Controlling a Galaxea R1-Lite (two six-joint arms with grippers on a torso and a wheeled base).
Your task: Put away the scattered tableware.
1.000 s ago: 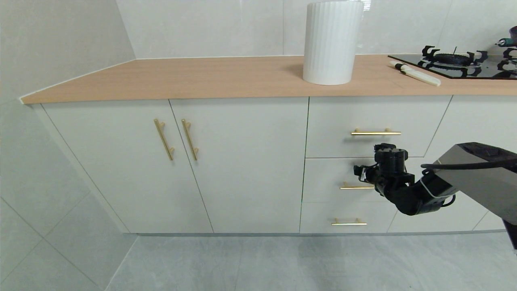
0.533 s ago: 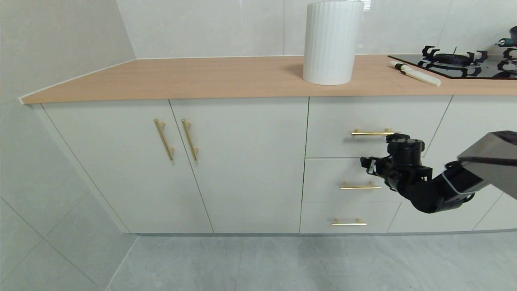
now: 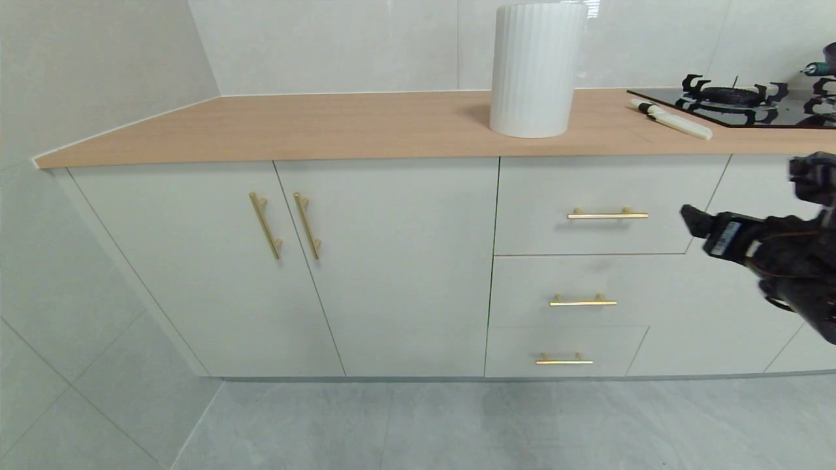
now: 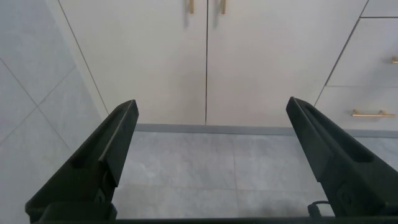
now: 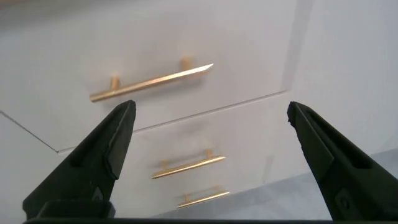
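Note:
A cream-coloured knife [image 3: 670,118] with a dark band lies on the wooden countertop [image 3: 326,127], beside the hob. A tall white ribbed container [image 3: 534,68] stands upright on the counter to its left. My right gripper [image 3: 693,222] hovers in front of the drawer fronts, below the counter edge and right of the top drawer handle [image 3: 607,213]. In the right wrist view that gripper [image 5: 211,112] is open and empty, facing the top handle [image 5: 152,79]. My left gripper [image 4: 212,106] is open and empty, low over the floor before the cabinet doors.
A black gas hob [image 3: 738,101] fills the counter's far right. Below it are two cabinet doors with gold handles [image 3: 285,225] and three stacked drawers, all closed. A tiled wall closes off the left side. Grey floor [image 3: 418,424] lies open in front.
My right gripper has risen from the middle drawer handle and swung right, toward the picture's right edge. Nothing on the counter has moved.

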